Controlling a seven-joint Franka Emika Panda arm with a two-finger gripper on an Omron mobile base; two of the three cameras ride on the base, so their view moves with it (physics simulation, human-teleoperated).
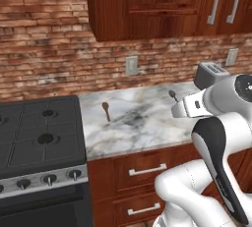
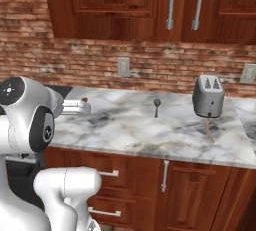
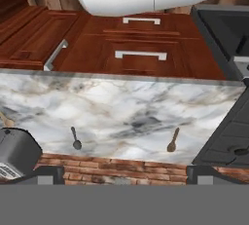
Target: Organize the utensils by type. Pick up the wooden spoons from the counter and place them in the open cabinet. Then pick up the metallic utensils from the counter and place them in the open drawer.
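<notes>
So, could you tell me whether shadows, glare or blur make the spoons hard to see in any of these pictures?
Left base view: even light, no glare; the dark brown spoon and metal spoon are small but distinct on the counter. Right base view: the tan spoon lies partly hidden behind the toaster. Hand view: sharp and flatly lit, seen upside down.

Red brick wall [image 1: 49, 59] w/ outlet [image 1: 132, 65]; dark wood upper cabs [image 2: 115, 5] w/ silver bar handles; black stove [image 1: 39, 137] at left; grey toaster [image 2: 209, 95] at right.

Dark brown wooden spoon [image 1: 106, 111] flat on marble counter [image 1: 142, 127], grey metal spoon [image 1: 173, 95] apart
</notes>
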